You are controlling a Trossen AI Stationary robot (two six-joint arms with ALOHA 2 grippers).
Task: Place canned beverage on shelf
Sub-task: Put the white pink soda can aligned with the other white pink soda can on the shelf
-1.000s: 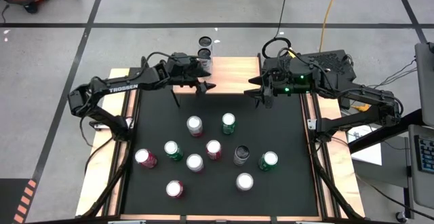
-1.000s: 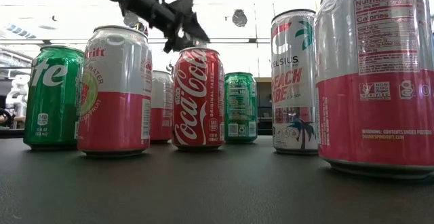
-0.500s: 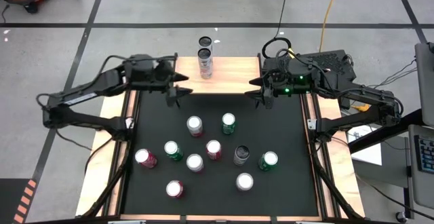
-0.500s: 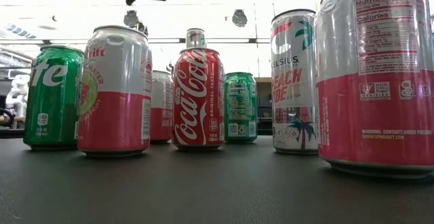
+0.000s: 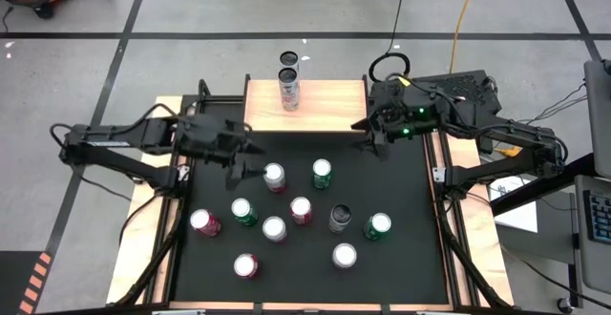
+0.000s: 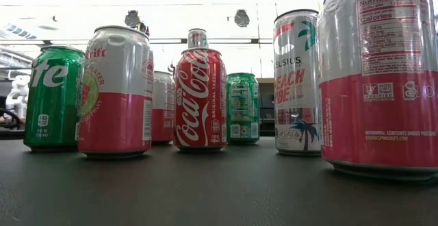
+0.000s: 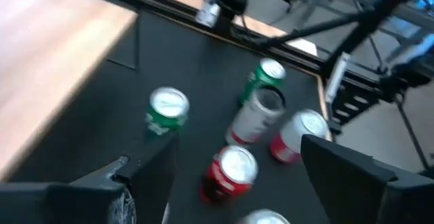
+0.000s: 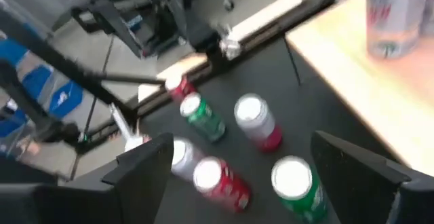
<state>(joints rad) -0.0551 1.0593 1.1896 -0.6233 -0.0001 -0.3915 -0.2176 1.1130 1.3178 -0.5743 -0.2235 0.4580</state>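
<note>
From above, the shelf (image 5: pixel 329 105) sits at the twelve o'clock edge of the black mat (image 5: pixel 401 267), with two cans (image 5: pixel 288 81) standing on it, one behind the other, toward its left half. The left gripper (image 5: pixel 246 158) hangs over the mat at about ten o'clock from the mat's centre, empty, fingers spread apart; the shelf's cans lie at roughly one o'clock from it, well apart, and a silver-topped can (image 5: pixel 274 177) stands just beside it at four o'clock. The right gripper (image 5: pixel 375 136) waits near the shelf's right end, also spread and empty, the shelf's cans at about ten o'clock from it. Ten loose cans stand on the mat, among them a green can (image 5: pixel 322 173) near the silver-topped one. In the low view a red cola can (image 6: pixel 200 99) stands mid-picture, with the upper part of a shelf can (image 6: pixel 197 38) showing above it, farther back; dark gripper parts show only at the top edge. The left wrist view looks between its own spread fingers (image 7: pixel 146 176) at several cans on the mat, the light-wood shelf board (image 7: pixel 47 68) off to one side. The right wrist view shows its fingers (image 8: pixel 146 159) likewise apart, a shelf can (image 8: pixel 397 13) on the wooden board farther off, and loose cans between.
</note>
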